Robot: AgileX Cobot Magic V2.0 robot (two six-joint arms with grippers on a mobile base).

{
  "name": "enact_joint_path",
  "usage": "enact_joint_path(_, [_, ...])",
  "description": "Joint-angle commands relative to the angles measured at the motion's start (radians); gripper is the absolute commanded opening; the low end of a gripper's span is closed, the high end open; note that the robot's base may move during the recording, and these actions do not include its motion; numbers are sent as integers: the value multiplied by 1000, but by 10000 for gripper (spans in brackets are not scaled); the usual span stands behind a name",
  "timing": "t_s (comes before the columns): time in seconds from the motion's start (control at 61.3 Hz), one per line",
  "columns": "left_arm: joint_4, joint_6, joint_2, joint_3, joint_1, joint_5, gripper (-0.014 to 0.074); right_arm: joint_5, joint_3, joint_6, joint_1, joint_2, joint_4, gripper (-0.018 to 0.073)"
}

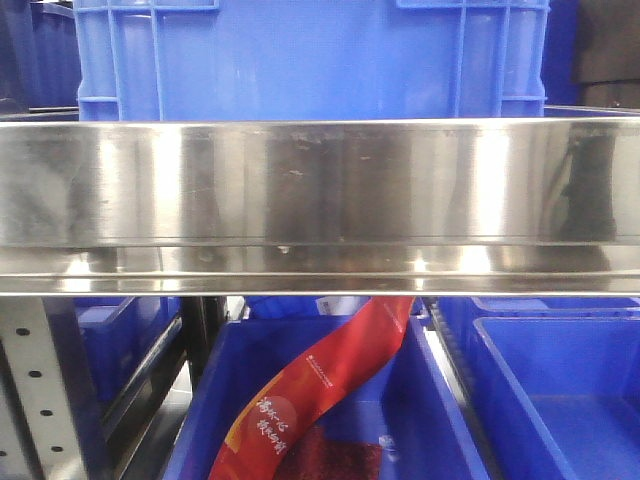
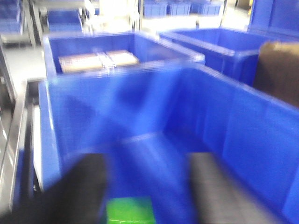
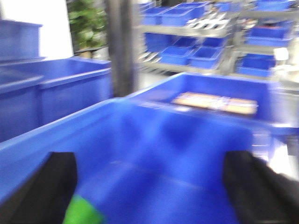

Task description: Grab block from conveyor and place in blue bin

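The block (image 2: 130, 210), green, lies loose in the blue bin, my left pincer's (image 2: 140, 186) fingers open. I judge release is done; my right pincer (image 3: 149, 186) hangs spread, empty.

Front view is staying sharp, w/ glare streaking the polished steel rail (image 1: 320, 180). Both wrist views are smearing w/ motion blur; bright overexposed background is washing out the left wrist view's top.
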Motion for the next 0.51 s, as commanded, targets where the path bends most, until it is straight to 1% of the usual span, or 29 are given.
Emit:
enact_joint_path(0.0, [32, 1, -50, -14, 4, -30, 53, 24, -16, -5, -41, -51, 3, 344])
enact_joint_path(0.049, [34, 1, -70, -14, 16, -21, -22, 51, -16, -5, -67, -74, 5, 209])
enact_joint_path(0.065, [34, 1, -84, -14, 25, -14, -73, 68, -16, -5, -77, -88, 5, 153])
enact_joint_path(0.082, [30, 1, -95, -14, 30, -4, -97, 79, -16, -5, -89, -95, 5, 114])
enact_joint_path(0.13, [23, 0, -118, -14, 53, 20, -111, 119, -16, -5, -115, -119, 5, -45])
enact_joint_path(0.179, [-5, -2, -145, -12, 81, 51, -111, 150, -16, -5, -140, -141, 5, -172])
enact_joint_path(0.277, [-51, -2, -211, 44, 138, 40, -111, 153, 26, -1, -174, -196, 8, -163])
enact_joint_path(0.342, [-59, -2, -260, 102, 171, 30, -111, 138, 80, -1, -181, -232, 8, -163])
enact_joint_path(0.424, [-59, -2, -331, 201, 194, 30, -111, 99, 184, -1, -181, -291, 8, -163])
enact_joint_path(0.489, [-59, -2, -389, 286, 197, 25, -111, 59, 288, -1, -181, -340, 8, -163])
